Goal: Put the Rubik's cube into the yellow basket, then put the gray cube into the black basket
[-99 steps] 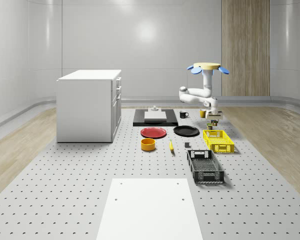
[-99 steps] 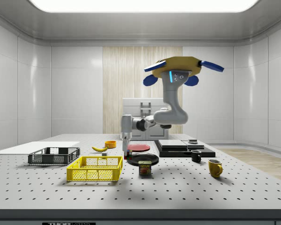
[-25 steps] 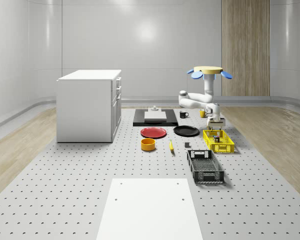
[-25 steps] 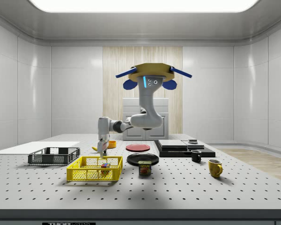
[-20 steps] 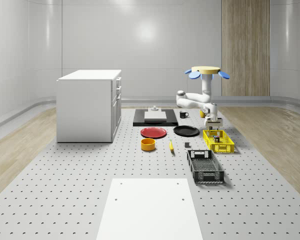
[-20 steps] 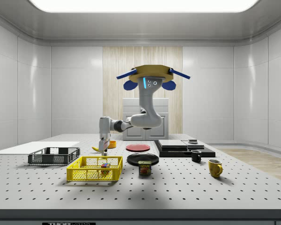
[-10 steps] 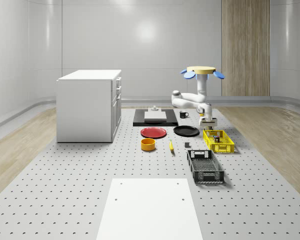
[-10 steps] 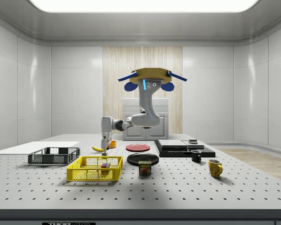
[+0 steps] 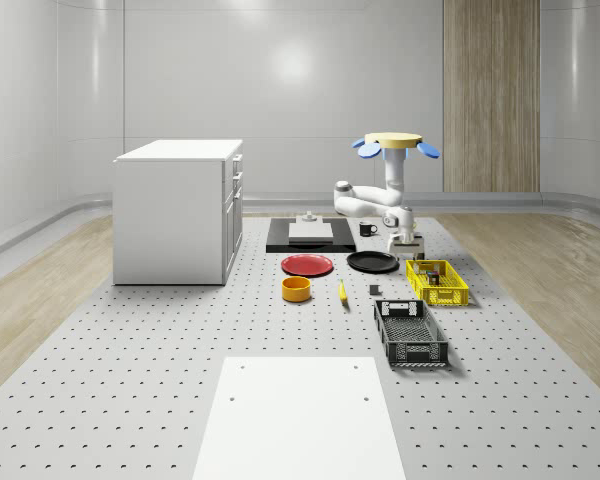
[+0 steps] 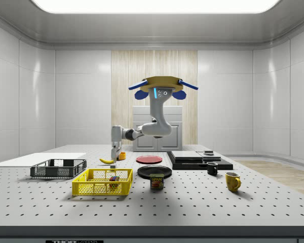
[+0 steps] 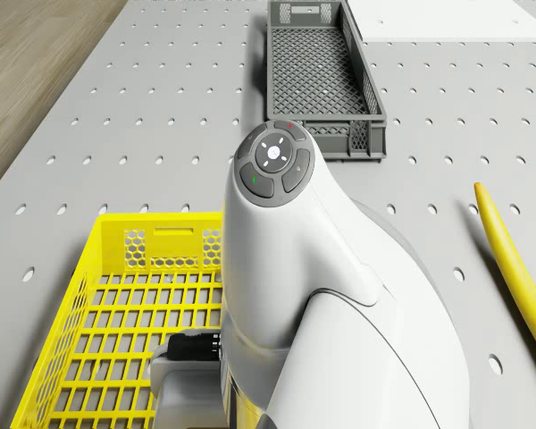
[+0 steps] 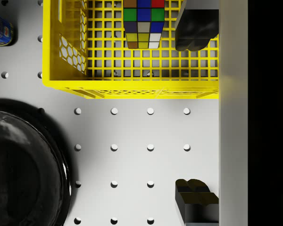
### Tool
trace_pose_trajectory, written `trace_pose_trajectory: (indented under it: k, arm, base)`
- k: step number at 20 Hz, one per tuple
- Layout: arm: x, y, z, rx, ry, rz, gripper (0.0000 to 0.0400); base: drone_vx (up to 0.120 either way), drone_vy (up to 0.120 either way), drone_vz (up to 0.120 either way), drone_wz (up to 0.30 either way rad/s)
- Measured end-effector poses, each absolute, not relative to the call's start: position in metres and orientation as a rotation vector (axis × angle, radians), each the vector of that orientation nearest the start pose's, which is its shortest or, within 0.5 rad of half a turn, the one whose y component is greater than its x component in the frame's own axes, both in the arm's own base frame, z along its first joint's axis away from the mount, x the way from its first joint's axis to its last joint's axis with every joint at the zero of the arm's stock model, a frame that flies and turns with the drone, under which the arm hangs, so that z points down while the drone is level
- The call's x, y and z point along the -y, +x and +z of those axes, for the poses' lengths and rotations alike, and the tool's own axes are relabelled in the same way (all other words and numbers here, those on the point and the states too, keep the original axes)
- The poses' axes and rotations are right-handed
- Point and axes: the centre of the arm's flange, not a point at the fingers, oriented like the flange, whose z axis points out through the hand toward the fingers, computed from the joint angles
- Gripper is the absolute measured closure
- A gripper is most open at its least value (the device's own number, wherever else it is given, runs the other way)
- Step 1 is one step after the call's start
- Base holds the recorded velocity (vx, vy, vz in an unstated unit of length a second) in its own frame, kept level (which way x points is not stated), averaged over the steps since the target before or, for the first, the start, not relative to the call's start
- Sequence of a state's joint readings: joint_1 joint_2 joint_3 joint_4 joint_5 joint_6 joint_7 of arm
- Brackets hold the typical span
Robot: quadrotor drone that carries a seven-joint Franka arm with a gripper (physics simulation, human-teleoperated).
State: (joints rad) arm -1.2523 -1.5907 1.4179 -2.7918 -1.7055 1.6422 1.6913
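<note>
Left to right in the whole-scene view: small gray cube on the table near the banana, then the gripper spread wide and empty above the table beside the yellow basket; drone hovers above. Rubik's cube sits in that basket, first step looks done. Next: go grab the gray cube, carry it to the black basket.

The small can standing on the table just beside the yellow basket's end carried yellow lettering on a dark label, too small to read with certainty. On the table's front edge a strip of white lettering was cut by the side view's lower border and could not be read. The can's blue label stayed illegible in the wrist view.
</note>
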Motion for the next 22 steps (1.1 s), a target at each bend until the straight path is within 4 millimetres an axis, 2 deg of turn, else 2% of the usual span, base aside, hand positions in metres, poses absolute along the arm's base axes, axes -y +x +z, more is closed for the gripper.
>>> trace_pose_trajectory:
  k: [10,22]
  arm:
    - [-0.006,0.3327,0.4847,0.002,0.001,0.786,0.0]
    - [-0.006,0.3327,0.4847,0.002,0.001,0.786,0.0]
  base:
    - [0.104,-0.12,0.0,0.0]
    - [0.02,-0.12,0.0,0.0]
